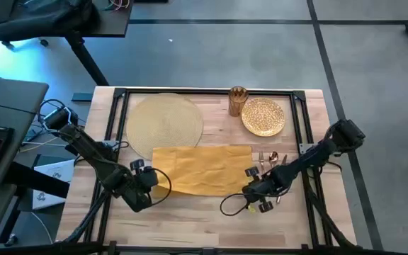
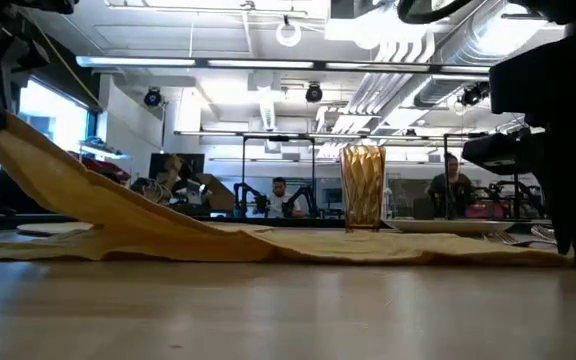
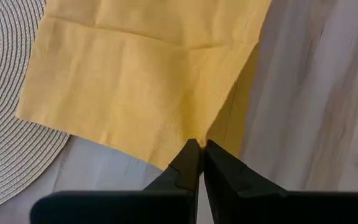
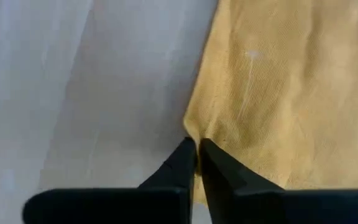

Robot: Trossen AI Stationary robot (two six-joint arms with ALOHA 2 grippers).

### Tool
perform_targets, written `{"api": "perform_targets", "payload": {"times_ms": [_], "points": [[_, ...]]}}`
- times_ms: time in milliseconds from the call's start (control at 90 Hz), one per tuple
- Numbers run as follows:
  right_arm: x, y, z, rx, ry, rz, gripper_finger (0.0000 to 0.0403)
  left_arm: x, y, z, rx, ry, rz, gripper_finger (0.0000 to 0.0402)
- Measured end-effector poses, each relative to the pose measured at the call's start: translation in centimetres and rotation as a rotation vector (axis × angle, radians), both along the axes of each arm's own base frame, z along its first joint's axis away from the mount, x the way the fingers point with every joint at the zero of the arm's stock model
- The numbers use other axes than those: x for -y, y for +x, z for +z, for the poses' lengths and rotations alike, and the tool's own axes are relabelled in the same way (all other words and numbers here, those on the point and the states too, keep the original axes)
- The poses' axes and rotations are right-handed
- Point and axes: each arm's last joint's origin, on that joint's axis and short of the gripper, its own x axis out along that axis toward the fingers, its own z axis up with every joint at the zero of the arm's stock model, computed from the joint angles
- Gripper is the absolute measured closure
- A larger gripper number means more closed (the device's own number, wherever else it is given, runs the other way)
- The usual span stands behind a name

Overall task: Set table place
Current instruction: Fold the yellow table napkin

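A mustard-yellow napkin (image 1: 204,168) lies spread on the table (image 1: 190,227), its far-left part overlapping the round woven placemat (image 1: 163,120). My left gripper (image 1: 156,181) is shut on the napkin's near-left corner, which rises off the wood in the low view (image 2: 28,150). My right gripper (image 1: 252,190) is shut at the napkin's near-right corner, low by the table. A gold plate (image 1: 263,116) and a gold glass (image 1: 237,100) stand at the far right. My left gripper pinches the napkin's near-left corner (image 3: 188,134) between its two fingers, coming from the near left. That corner is lifted off the table; the cloth slopes down from it (image 2: 118,205) and its remainder lies flat. One layer or several, I cannot tell. My right gripper pinches the napkin's near-right corner (image 4: 197,130) between its two fingers, coming from the near right. The cloth there stays low, on or just above the table (image 2: 528,255). Whether it has one layer or several cannot be told.
Cutlery (image 1: 269,161) lies just right of the napkin, close to my right arm. The black frame rails (image 1: 211,91) run along the table's edges. Bare wood spans the near strip (image 1: 190,219). People and equipment show in the room beyond (image 2: 448,190).
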Motion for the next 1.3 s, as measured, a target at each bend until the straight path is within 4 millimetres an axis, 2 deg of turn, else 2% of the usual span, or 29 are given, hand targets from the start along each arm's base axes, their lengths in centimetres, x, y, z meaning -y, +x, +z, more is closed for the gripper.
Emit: {"api": "perform_targets", "payload": {"times_ms": [178, 422, 522, 633, 867, 1078, 1300], "points": [[-0.1, 0.0, 0.0, -0.011, 0.024, -0.015, 0.0375, 0.0, 0.0, 0.0, 0.000, -0.001, 0.001, 0.0402], [-0.3, 0.2, 0.4, -0.002, 0.042, -0.003, 0.0308, 0.0, 0.0, 0.0, -0.008, -0.009, -0.001, 0.0402], [-0.2, 0.2, 0.4, -0.004, 0.037, -0.003, 0.0298, 0.0, 0.0, 0.0, -0.009, -0.009, -0.003, 0.0402], [-0.2, 0.2, 0.4, -0.002, 0.035, -0.004, 0.0317, 0.0, 0.0, 0.0, -0.008, -0.009, -0.002, 0.0402], [-0.2, 0.2, 0.4, -0.004, 0.039, 0.003, 0.0396, 0.0, 0.0, 0.0, -0.009, -0.009, -0.002, 0.0402], [-0.5, 0.3, 1.1, -0.045, 0.082, 0.034, 0.0402, 0.1, 0.0, 0.0, -0.014, -0.014, -0.004, 0.0402], [-0.4, 0.2, 2.6, -0.133, -0.003, 0.005, 0.0403, 0.0, 0.0, 0.1, -0.013, -0.014, 0.004, 0.0402]]}}
